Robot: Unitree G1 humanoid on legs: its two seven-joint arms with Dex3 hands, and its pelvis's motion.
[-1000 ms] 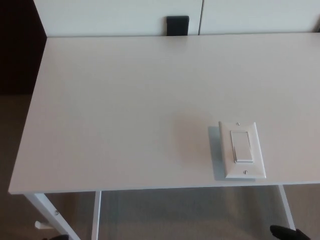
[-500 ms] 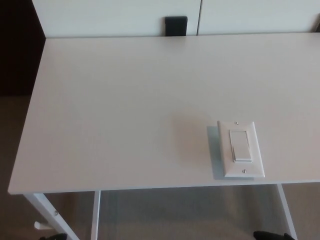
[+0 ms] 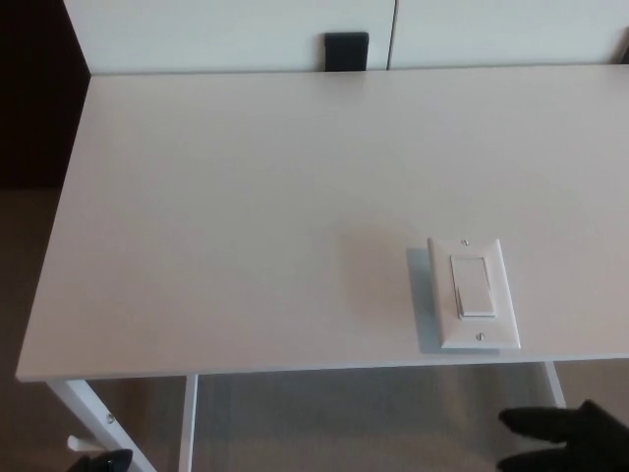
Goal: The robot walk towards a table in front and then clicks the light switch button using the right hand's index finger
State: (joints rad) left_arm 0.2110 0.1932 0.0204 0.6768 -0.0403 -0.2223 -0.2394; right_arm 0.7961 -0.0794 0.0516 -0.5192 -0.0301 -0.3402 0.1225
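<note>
From the head camera I see the white table [image 3: 226,216] filling most of the view, its near edge running across the lower part of the picture and its white legs [image 3: 98,418] showing below at left and right. I note no containers anywhere on it; the top carries only one item.

That item, the light switch plate [image 3: 474,293], lies flat on the table top near the front right edge, long side pointing away from me. It is white, with a screw at top and bottom, and its rocker button [image 3: 476,287] sits in the middle. It casts a soft shadow to its left.

Beyond the far edge I log a white wall or panel with a small black block [image 3: 347,50] set against it.

The right hand [image 3: 575,435] shows at the bottom right corner, below the table edge and just beneath the switch plate, apart from it. Two dark fingers [image 3: 526,421] point left, spread apart, holding nothing.

A dark scrap at bottom left [image 3: 100,460] may be the left hand; I cannot tell its state.
</note>
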